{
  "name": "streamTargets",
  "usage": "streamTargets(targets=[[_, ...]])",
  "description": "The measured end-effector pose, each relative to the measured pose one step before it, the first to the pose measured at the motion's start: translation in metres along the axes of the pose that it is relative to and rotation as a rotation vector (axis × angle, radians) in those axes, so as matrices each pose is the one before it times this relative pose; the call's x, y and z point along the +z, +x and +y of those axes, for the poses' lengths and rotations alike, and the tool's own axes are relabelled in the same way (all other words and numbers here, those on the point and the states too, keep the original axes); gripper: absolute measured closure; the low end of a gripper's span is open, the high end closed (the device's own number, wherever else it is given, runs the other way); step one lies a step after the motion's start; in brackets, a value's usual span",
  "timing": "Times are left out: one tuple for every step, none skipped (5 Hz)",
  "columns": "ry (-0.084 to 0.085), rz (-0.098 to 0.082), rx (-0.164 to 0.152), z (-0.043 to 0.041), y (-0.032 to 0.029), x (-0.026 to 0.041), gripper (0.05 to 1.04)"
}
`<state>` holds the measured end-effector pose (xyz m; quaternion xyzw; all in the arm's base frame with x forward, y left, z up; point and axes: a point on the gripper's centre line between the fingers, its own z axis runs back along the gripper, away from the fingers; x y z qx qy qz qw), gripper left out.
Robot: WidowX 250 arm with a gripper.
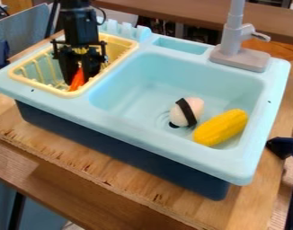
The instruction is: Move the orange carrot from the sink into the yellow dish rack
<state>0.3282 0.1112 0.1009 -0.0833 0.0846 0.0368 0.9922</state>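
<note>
Orange toy (pixel 77 81) lay in the yellow rack (pixel 69 94) at the lower end of the claw (pixel 80 79); whether the claw gripped it or stood wide could not be determined. Black-banded white sushi (pixel 194 108) lay at the drain (pixel 173 125) of the blue sink (pixel 143 129), just beside the corn (pixel 221 127). The faucet (pixel 233 42) stood at the rear rim.

On the tabletop (pixel 188 202), you have a sink (pixel 122 116): rack (pixel 70 94) left of its basin (pixel 134 85), faucet (pixel 232 39) behind, sushi (pixel 196 108) inside, corn (pixel 221 128) to the sushi's right.
</note>
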Motion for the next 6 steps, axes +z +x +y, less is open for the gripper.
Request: streamTargets(targets=[[0.0023, 0.0252, -0.0073, 0.00133, 0.00019, -0.008, 0.519], [0.0236, 0.0369, -0.0225, -0.00349, -0.00345, 0.0002, 0.47], [0.0037, 0.0062, 0.0137, -0.00068, -0.00095, 0.00044, 0.189], [0.0326, -0.0601, 0.0098, -0.004, -0.00594, 0.0321, 0.081], [0.0584, -0.0583, 0.0167, 0.00097, -0.00966, 0.03536, 0.083], [0.0098, -0.0322, -0.011, -0.00562, -0.00859, 0.0188, 0.083]])
